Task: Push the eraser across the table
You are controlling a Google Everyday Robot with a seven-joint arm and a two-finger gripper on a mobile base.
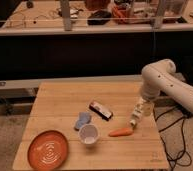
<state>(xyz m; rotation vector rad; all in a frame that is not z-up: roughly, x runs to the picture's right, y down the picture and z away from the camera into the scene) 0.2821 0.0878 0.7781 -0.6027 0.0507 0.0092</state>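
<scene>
Orange plate [48, 149] at bench [65, 95] front-left | white cup [89, 134] | carrot [121, 132] | blue cloth [83, 120] | end effector [135, 120] open, high above bench's right side | eraser [100, 110] mid-bench, near cloth, apart from end effector

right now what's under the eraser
The eraser lies flat on the table. Only wood planks show around it, and anything its body covers is hidden. The claw hangs high over the table's right side, apart from the eraser.
</scene>
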